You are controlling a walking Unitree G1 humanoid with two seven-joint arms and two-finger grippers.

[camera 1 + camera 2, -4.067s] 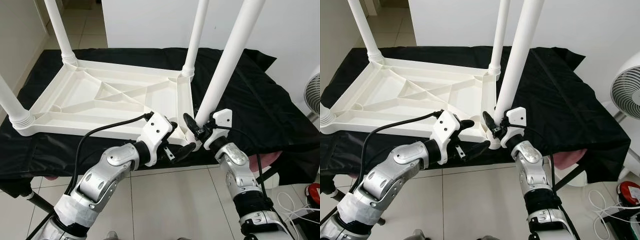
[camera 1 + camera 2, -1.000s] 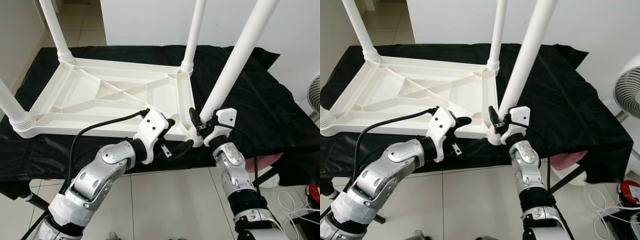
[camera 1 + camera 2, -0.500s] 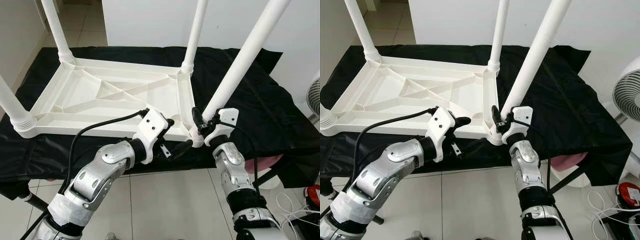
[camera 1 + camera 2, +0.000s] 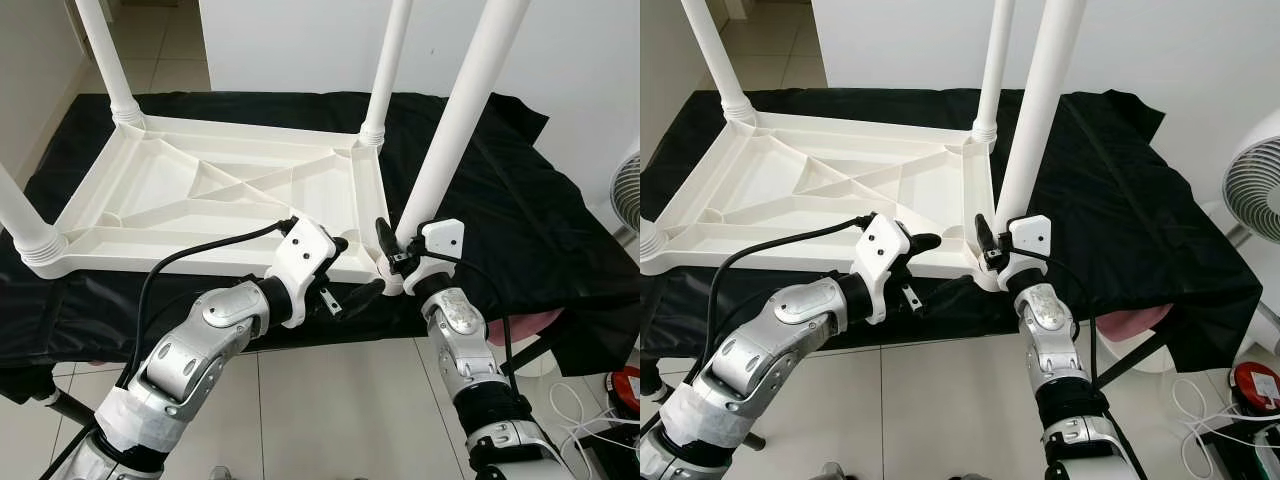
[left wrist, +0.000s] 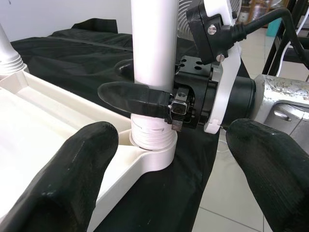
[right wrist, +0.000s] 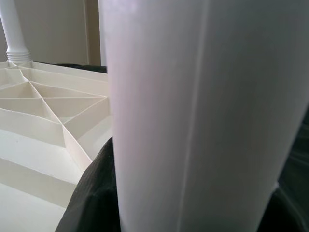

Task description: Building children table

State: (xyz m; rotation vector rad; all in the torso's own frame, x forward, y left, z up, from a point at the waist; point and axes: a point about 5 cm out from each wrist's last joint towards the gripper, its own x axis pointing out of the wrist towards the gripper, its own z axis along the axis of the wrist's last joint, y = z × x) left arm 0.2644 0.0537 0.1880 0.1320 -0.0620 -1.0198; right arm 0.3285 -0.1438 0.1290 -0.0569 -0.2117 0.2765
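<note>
- The children's table [image 4: 215, 195] lies upside down on the bench [image 4: 520, 190], which is draped in crinkled black cloth; its underside is glossy white plastic, a shallow tray stiffened by diagonal ribs.
- Smooth round white legs stand up from the corners, each seated in a ringed, threaded collar.
- The near-right leg [image 4: 455, 120] tilts slightly in its corner socket [image 5: 152, 150], a moulded round cup.
- The right gripper [image 4: 392, 250] pinches this leg just above the collar, one matte black finger [image 5: 133, 96] wrapped across the tube.
- The left gripper [image 4: 352, 278] hovers at the table's near edge beside that corner, its blunt rubbery fingers [image 5: 72, 164] spread wide and holding nothing.
- A white mesh fan [image 4: 1250, 170] stands beyond the bench's right end, over pale glossy floor tiles [image 4: 330, 410].
</note>
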